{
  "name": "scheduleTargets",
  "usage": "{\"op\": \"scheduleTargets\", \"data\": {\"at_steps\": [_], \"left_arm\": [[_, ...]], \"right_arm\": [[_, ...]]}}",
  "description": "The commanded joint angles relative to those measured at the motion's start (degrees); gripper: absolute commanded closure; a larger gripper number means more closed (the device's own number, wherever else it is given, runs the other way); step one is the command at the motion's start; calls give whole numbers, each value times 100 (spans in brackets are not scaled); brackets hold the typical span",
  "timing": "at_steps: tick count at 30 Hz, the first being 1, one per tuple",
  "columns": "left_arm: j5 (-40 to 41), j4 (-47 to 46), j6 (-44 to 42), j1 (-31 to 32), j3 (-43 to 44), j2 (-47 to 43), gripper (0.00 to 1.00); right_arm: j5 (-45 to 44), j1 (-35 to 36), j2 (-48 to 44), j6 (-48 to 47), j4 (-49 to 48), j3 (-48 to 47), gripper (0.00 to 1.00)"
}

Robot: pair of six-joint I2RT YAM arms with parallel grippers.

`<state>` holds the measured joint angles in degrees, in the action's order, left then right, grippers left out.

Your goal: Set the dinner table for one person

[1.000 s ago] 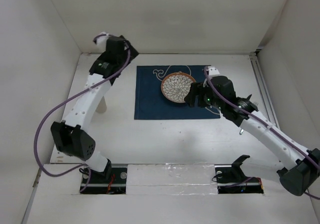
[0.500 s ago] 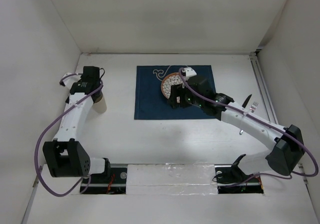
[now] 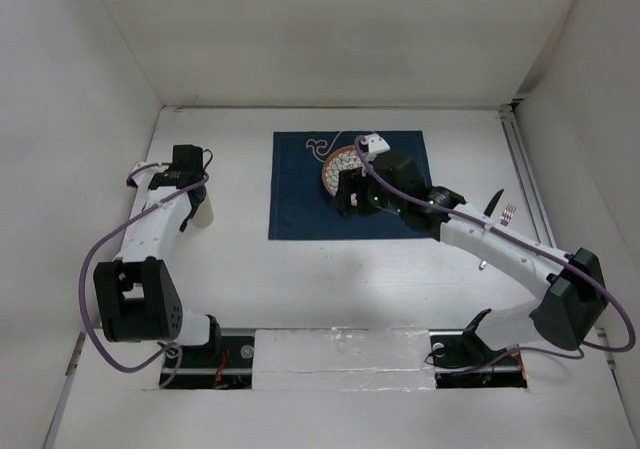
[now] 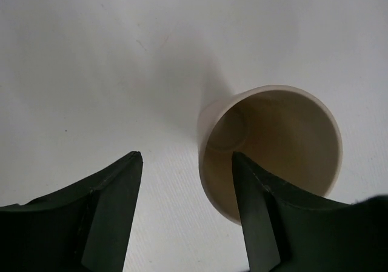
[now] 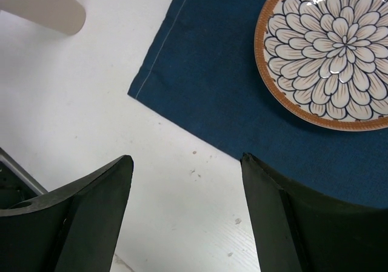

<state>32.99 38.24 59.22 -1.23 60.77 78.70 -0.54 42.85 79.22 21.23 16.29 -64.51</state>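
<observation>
**Left hand poised over cup beside the placemat**

The white tabletop (image 3: 330, 269) spreads beneath both arms. It carries a navy placemat (image 3: 300, 199) toward its far middle, and a flower-patterned plate (image 3: 335, 164) sits on the mat's far half. A beige cup (image 4: 279, 132) stands upright, mouth up, on bare tabletop left of the placemat and clear of its edge.

The left hand (image 4: 185, 157) hangs directly above the cup, fingers apart and pointing down. One finger is over the cup's mouth and the other is outside it, so the cup's wall lies between them, not visibly pinched.

The right hand (image 5: 186, 158), fingers likewise apart and holding nothing, hovers over the placemat just on the near side of the plate. A fork (image 3: 509, 213) lies well to the right of the placemat.

The left arm is plainly nearer the cup. The coming move looks like a rim grip, then a carry rightward to the placemat.
</observation>
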Motion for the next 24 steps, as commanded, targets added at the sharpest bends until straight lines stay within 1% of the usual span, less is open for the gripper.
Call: {"op": "scheduleTargets", "data": {"at_steps": [1, 2, 3, 4, 6, 7, 9, 10, 11, 12, 13, 14, 15, 16, 17, 18, 19, 21, 22, 24], "left_arm": [[84, -194, 301, -17, -162, 172, 44], [24, -264, 301, -17, -162, 251, 52], [23, -264, 301, -17, -162, 399, 55], [-29, -343, 301, -17, -162, 479, 61], [31, -168, 301, 52, 222, 611, 100], [84, -107, 301, 140, 224, 612, 100], [311, 191, 301, 403, 689, 612, 100], [618, 297, 301, 605, 864, 525, 100], [621, 298, 214, 990, 1014, 524, 100], [621, 176, 13, 1150, 1294, 454, 100], [525, 97, -398, 1291, 1427, 454, 100], [202, -87, -716, 1553, 1516, 454, 100], [7, -228, -954, 1695, 1708, 454, 100], [-134, -281, -1113, 1819, 1823, 515, 100], [-214, -282, -1358, 2168, 1937, 672, 100], [-214, -282, -1361, 2337, 2069, 778, 100], [-127, -90, -1361, 2504, 2349, 892, 100], [-57, -10, -1466, 2925, 2605, 1234, 100], [-4, 51, -1466, 3032, 2841, 1332, 100], [-3, 105, -1466, 3190, 3010, 1481, 100]], "right_arm": [[71, 74, -38, -58, -302, -325, 22], [71, 74, -38, -58, -302, -325, 22], [71, 74, -38, -58, -302, -325, 22], [71, 74, -38, -58, -302, -325, 22], [-7, 74, 14, -58, -250, -465, 22], [-8, 74, 14, -58, -250, -466, 22], [-157, 127, 128, -58, -250, -676, 22], [-227, 127, 181, -58, -189, -781, 22], [-367, 127, 251, -110, -101, -904, 22], [-429, 127, 339, -111, -100, -1045, 22], [-526, 127, 522, -111, -13, -1351, 22], [-622, 127, 646, -111, 170, -1554, 22], [-849, 179, 760, -111, 285, -1765, 22], [-939, 180, 979, -111, 400, -2167, 22], [-1018, 180, 1086, -111, 575, -2362, 22], [-1210, 180, 1191, -111, 664, -2547, 22], [-1308, 180, 1279, -111, 752, -2732, 22], [-1361, 180, 1421, -111, 875, -3119, 22], [-1536, 180, 1499, -111, 954, -3216, 23], [-1695, 180, 1553, -111, 1007, -3331, 23]]}}
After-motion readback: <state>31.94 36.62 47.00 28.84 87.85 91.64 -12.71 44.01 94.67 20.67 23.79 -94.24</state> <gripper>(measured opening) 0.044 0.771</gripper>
